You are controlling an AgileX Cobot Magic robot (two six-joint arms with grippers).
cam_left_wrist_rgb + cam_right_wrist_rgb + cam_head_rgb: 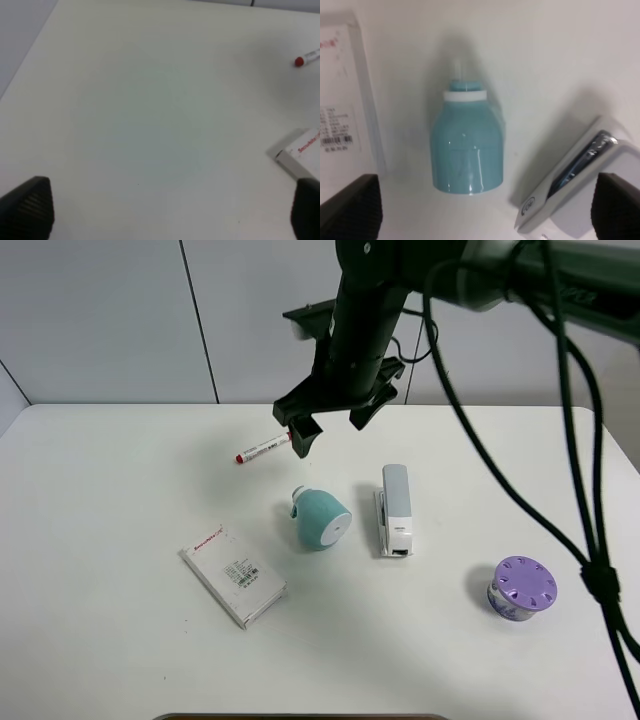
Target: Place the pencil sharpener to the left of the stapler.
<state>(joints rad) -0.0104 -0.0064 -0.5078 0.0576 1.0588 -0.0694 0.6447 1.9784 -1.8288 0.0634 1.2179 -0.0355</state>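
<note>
The mint-teal pencil sharpener [320, 518] lies on its side on the white table, a short gap to the left of the white-and-grey stapler [395, 510]. My right gripper [333, 425] hangs open in the air above and behind both, holding nothing. In the right wrist view the pencil sharpener [465, 150] lies between the spread dark fingertips [347, 205], untouched, and the stapler [580, 190] lies beside it. My left gripper [165, 215] is open over bare table, with nothing between its fingers [27, 207].
A red-capped marker [262, 449] lies behind the sharpener. A white box with red print [233, 575] sits front left, and a purple-lidded round container [523, 587] front right. The right arm and its cables cross the upper right. The table's front edge [300, 714] is close.
</note>
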